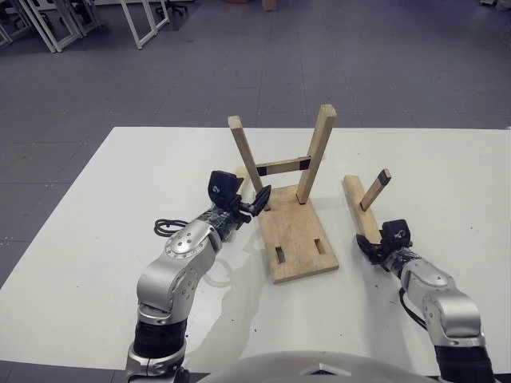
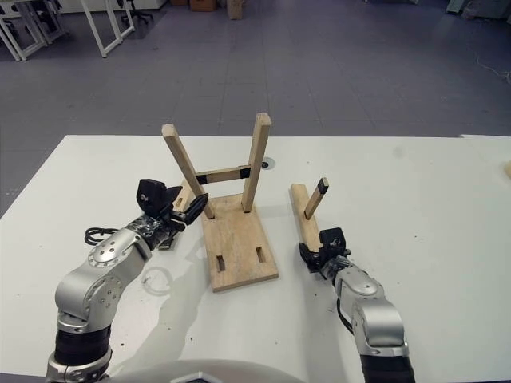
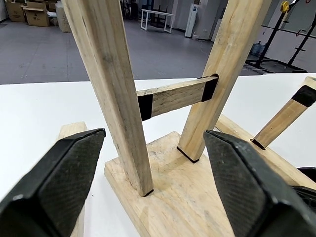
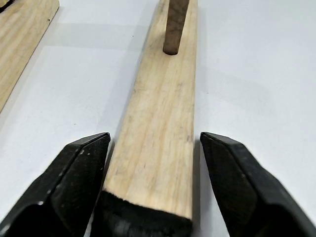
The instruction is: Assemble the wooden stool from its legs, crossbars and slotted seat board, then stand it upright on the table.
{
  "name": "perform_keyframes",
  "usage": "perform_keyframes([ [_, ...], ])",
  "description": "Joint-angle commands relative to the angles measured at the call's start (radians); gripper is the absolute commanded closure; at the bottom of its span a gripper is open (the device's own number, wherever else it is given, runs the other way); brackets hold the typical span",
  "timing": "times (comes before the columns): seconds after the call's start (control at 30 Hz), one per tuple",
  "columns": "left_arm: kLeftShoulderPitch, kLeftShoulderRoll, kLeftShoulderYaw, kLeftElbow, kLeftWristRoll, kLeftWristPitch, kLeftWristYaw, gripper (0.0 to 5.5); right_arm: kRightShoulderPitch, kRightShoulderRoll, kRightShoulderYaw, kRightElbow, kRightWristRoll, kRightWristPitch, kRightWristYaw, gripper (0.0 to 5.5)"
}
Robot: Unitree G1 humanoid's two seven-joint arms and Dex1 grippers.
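two legs [image 1: 246, 155] slotted in the seat board [image 1: 302, 243] are faced by the open left gripper [image 3: 154, 134], while the loose leg [image 1: 354, 199] is straddled by the open right gripper [image 4: 154, 140] for pickup.

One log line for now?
board: two legs in, two slots empty | left gripper: open | right gripper: open, astride loose leg

**Four cameras, one table**

My two head cameras sit above my arms, looking forward and down. Both take in most of the white table [image 1: 96, 239] and the floor beyond, seen from slightly offset positions. My left wrist camera sits low and close, looking out through my left gripper [image 3: 153, 140] at the nearest upright leg [image 3: 111, 89] and the crossbar [image 3: 175, 96]. My right wrist camera looks steeply down through my right gripper [image 4: 154, 139], very near, along the loose leg [image 4: 158, 123]. Both head views also show these parts.
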Motion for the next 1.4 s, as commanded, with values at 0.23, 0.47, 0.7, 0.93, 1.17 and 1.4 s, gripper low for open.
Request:
perform_keyframes([
  [0.23,0.005,0.019,0.057,-0.013,-0.073,0.090,-0.032,1.83,0.033,-0.042,-0.063,-0.024,0.011,0.047,0.035,3.42],
  [0.47,-0.068,0.126,0.314,0.066,-0.828,0.406,-0.311,1.83,-0.169,-0.243,-0.607,-0.036,0.757,0.250,0.402,3.44],
  [0.7,-0.233,0.146,0.272,0.206,-1.170,0.412,-0.173,1.83,-0.131,-0.308,-0.502,-0.138,1.355,0.450,0.534,3.44],
  [0.93,-0.285,0.212,0.145,0.184,-1.438,0.320,-0.015,1.83,-0.185,-0.292,-0.314,-0.184,1.425,0.397,0.431,3.45],
  [1.17,-0.286,0.242,0.088,0.187,-1.470,0.240,0.038,2.10,-0.170,-0.306,-0.238,-0.209,1.397,0.361,0.428,3.45],
  [1.4,-0.288,0.265,0.062,0.180,-1.511,0.202,0.036,3.33,-0.170,-0.320,-0.192,-0.211,1.356,0.344,0.449,3.45],
])
